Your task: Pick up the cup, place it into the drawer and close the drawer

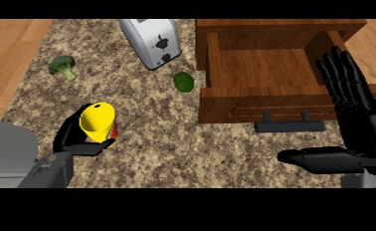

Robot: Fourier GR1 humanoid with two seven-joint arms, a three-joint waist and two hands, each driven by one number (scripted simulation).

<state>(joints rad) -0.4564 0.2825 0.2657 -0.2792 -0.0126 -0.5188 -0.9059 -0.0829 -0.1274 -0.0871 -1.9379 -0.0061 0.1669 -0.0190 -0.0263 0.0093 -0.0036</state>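
My left hand (82,143) was curled around the yellow cup (98,121), held above the counter (154,125) at eight o'clock. My right hand (349,106) rested open, fingers straight, at four o'clock beside the open drawer (257,75). A toaster (152,42) lay at twelve o'clock.

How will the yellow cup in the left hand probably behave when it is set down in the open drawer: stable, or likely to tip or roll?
The cup looks rigid, so it probably keeps its shape in the left hand. It appears tilted now; released like this, it may tip over. Its round body could then roll on the flat floor of the drawer, though the walls should stop it.
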